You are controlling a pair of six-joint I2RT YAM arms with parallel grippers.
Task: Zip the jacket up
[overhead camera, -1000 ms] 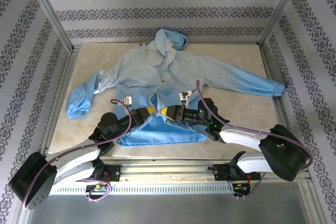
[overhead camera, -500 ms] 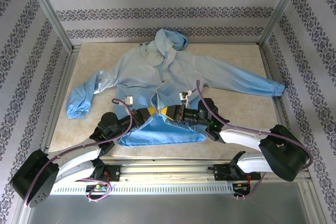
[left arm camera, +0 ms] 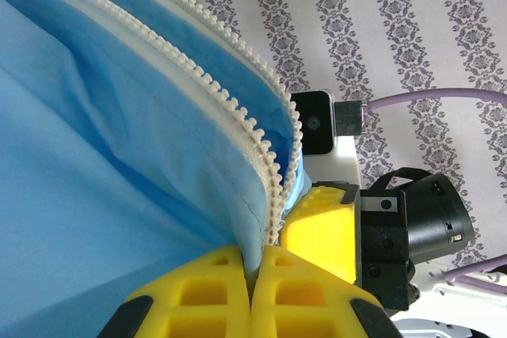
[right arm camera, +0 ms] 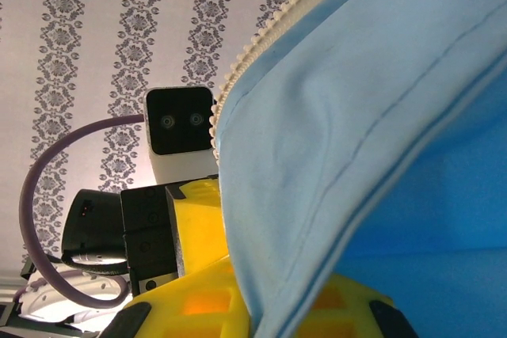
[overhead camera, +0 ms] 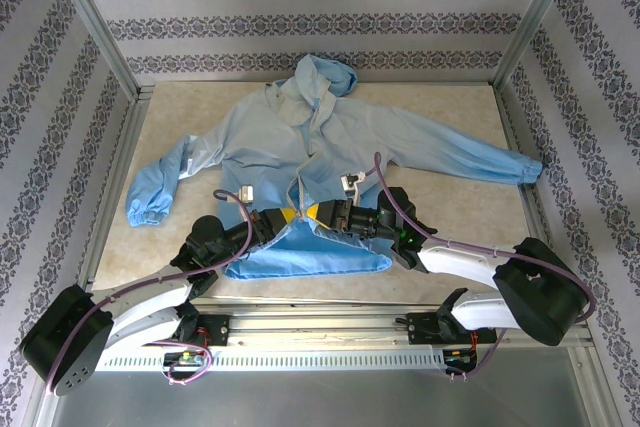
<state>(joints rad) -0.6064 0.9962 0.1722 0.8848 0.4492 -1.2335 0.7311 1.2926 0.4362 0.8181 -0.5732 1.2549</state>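
Pinching jacket (overhead camera: 290, 137) beside right end effector (overhead camera: 314, 212)

Light-blue jacket (overhead camera: 300, 147), flat, unzipped

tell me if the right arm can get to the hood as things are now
Probably not yet. The right gripper is shut on the jacket near its hem, so it must let go first. The hood lies uncovered at the far side of the table, a long stretch.

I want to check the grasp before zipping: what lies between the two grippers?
In the top external view, the open front of the jacket lies between the left gripper and the right gripper; the left wrist view shows its zipper teeth there.
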